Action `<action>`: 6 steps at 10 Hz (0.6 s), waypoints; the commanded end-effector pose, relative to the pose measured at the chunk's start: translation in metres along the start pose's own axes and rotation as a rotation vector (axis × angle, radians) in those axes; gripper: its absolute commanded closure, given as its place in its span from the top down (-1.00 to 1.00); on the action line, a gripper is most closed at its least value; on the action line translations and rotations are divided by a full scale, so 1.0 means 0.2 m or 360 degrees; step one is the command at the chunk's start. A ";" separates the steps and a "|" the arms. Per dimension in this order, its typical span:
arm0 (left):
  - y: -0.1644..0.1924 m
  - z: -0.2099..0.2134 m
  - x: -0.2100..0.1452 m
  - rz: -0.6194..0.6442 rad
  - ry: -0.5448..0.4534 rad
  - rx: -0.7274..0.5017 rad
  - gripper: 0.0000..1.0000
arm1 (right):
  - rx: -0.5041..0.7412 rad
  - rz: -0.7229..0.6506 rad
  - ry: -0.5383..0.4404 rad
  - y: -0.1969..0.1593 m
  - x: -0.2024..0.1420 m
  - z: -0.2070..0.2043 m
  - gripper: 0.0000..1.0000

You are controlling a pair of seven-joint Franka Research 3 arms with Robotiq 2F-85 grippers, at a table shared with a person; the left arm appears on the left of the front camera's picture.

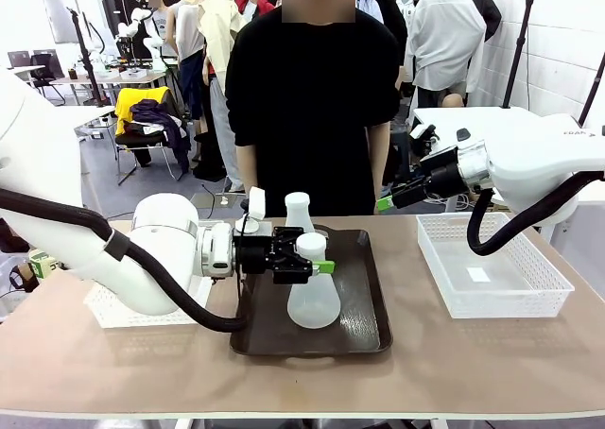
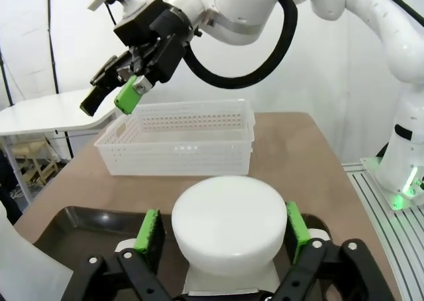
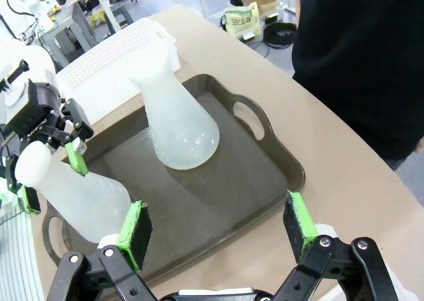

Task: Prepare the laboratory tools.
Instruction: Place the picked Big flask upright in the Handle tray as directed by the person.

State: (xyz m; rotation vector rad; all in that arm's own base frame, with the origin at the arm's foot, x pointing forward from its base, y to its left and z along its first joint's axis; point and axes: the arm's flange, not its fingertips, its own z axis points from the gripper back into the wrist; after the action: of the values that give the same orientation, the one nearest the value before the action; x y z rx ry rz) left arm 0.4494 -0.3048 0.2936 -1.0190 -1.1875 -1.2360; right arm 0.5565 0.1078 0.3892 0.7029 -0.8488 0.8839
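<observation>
A tan table [image 1: 473,363] stretches between the robot and a person in a black top [image 1: 312,98] standing at its far edge. On the middle of the table lies a dark brown tray [image 1: 364,306] with handles at its ends. A white mesh basket [image 1: 492,268] sits on the table to the robot's right of the tray, and another white basket [image 1: 109,311] lies on the left, partly behind the left arm.

Two frosted white flasks stand on the tray. The near flask [image 1: 313,297] is upright towards the front of the tray; the far flask [image 1: 299,212] stands behind it, close to the back rim, the two apart.

The left gripper [image 1: 317,265] reaches in sideways from the left, its jaws open around the neck of the near flask, with a green pad [image 2: 151,229] on each side of the neck just under the rim.

The right gripper [image 1: 386,202] hangs in the air above the table's far right edge, well clear of the tray, jaws spread wide with nothing between them
</observation>
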 end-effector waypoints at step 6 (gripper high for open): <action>-0.01 0.14 0.05 0.0027 0.0133 -0.0072 1.00 | -0.0008 -0.0008 0.0030 0.00 0.01 0.01 1.00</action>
State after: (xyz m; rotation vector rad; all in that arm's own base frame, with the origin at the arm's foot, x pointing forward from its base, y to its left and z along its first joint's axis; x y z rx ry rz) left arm 0.4473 -0.2817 0.3048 -0.9769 -1.1202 -1.2792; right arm 0.5565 0.1078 0.3892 0.7029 -0.8488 0.8839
